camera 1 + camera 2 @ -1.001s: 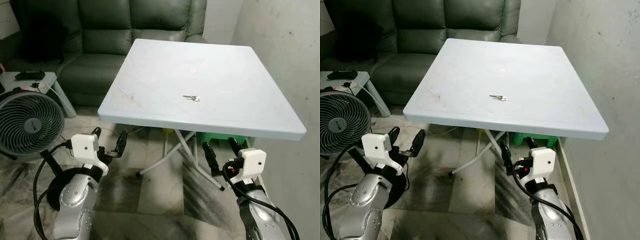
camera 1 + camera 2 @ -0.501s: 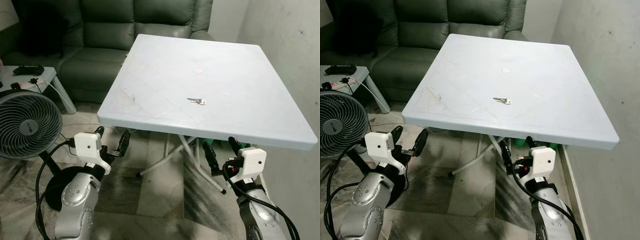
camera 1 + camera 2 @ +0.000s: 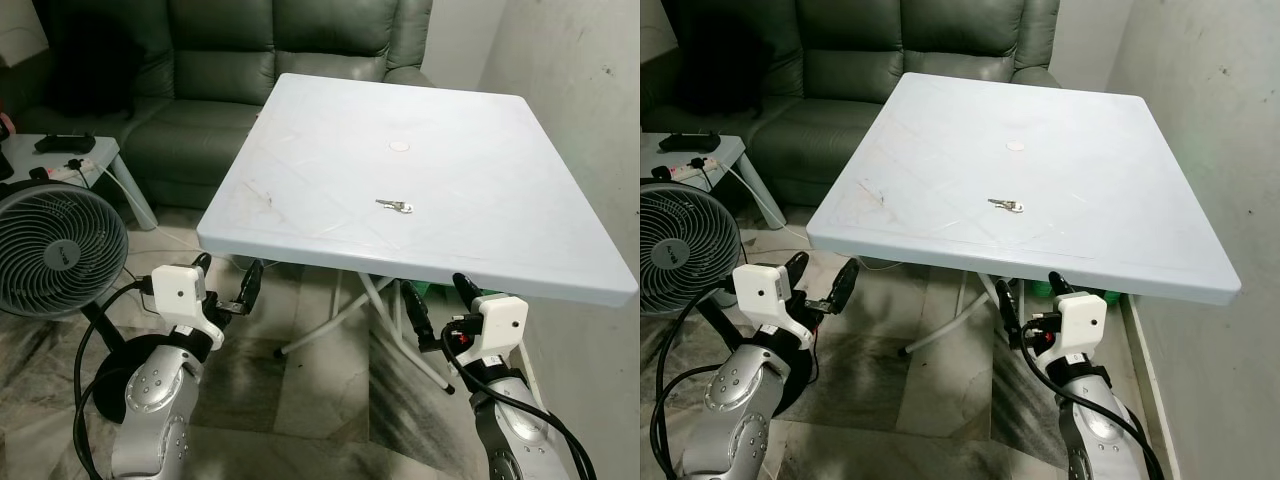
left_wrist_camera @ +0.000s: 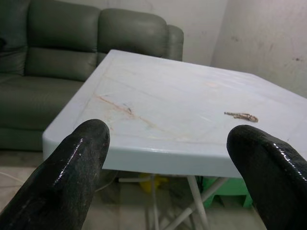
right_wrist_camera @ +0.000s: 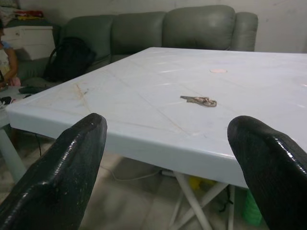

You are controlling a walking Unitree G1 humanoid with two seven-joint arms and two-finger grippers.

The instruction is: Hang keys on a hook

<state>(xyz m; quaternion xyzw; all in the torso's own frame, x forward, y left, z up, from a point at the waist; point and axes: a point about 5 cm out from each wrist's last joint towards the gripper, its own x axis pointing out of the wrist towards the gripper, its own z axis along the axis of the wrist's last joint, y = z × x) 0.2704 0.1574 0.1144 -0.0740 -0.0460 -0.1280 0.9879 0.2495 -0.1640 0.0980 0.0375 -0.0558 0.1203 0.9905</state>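
Two grippers sit low in the frame, both in front of the near edge of a white folding table (image 3: 330, 190) that takes up the centre and right of the picture. The left gripper (image 3: 226, 290), at the lower left, has its two black fingers spread wide apart with nothing between them; in its wrist view the fingertips (image 4: 79, 158) frame part of the table's near edge. The right gripper (image 3: 437, 305), at the lower right, is likewise spread wide and holds nothing, its fingers pointing level toward the table, just above the height of its top.

The keys (image 3: 395, 206) lie flat on the tabletop slightly right of the frame's centre, well apart from both grippers. They show as a small metallic bunch in the right wrist view (image 5: 199, 100) and, smaller, toward the right side in the left wrist view (image 4: 241, 115). A faint round mark (image 3: 400, 146) sits on the tabletop beyond the keys.

At the top of the frame a dark green leather sofa (image 3: 250, 60) stands behind the table. At the left edge a grey floor fan (image 3: 55, 250) faces the camera, and behind it a small pale side table (image 3: 95, 150) carries a dark flat object that is too small to identify. A plain grey wall (image 3: 580, 90) runs down the right side, and the floor (image 3: 310, 400) is marbled tile.
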